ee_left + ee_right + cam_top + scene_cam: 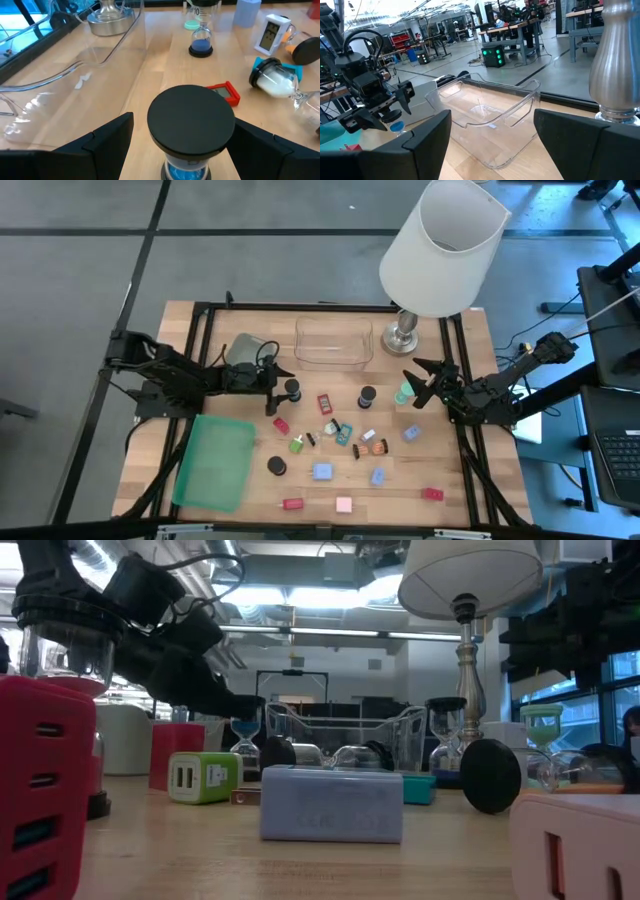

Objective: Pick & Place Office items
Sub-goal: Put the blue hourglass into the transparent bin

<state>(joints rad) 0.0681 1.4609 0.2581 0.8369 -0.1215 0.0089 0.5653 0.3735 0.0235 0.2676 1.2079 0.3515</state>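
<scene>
Two grippers are at your disposal. Your left gripper (pixel 283 391) reaches level across the table from the left edge, fingers spread to either side of an upright dark-capped hourglass (pixel 190 129), not visibly touching it. Your right gripper (pixel 418 380) is raised beside the lamp base (pixel 403 334), fingers spread and holding nothing. Remaining office items (pixel 345 435) are scattered mid-table, between the clear tray (pixel 333 342) and the front edge; the green lid (pixel 214 460) lies front-left.

I see even, bright overhead light; ceiling strips glare behind the lamp (pixel 470 580). Near blocks blur in my low view, and shadows under the lamp stay soft.
</scene>
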